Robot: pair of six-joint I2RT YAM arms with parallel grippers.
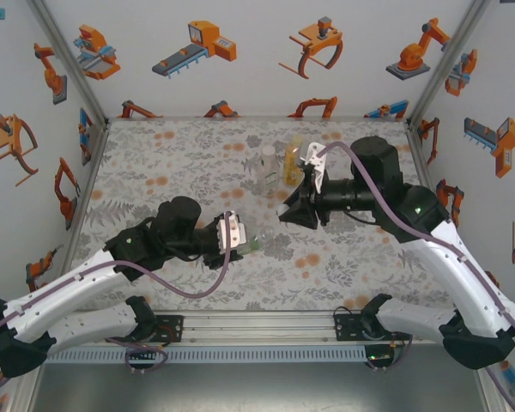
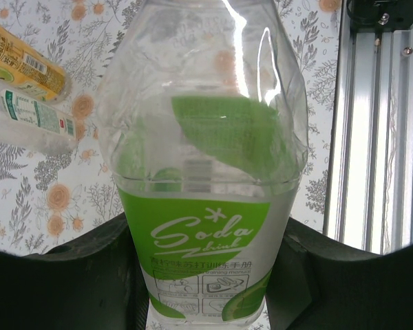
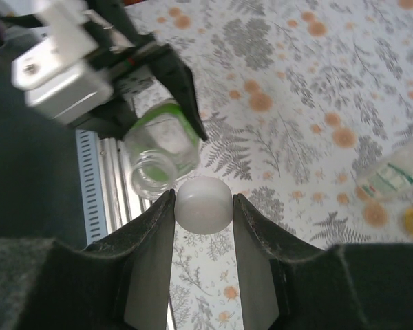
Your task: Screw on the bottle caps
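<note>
Right wrist: we've open table (image 3: pixel 299 155) at 1 o'clock; right gripper (image 3: pixel 204 220) pinches white round plastic cap (image 3: pixel 204 203), left gripper (image 2: pixel 206 282) clamps green-labelled clear bottle (image 2: pixel 203 137).

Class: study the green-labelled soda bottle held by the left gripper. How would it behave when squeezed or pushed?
The soda bottle looks thin-walled and dented, so it probably buckles under a squeeze. It seems empty, so it is likely light and easily tipped. Its glossy wall may be slippery.

soda bottle (image 2: pixel 206 227) neck cut off above, amber bottle (image 2: pixel 24 65) cropped left
</note>
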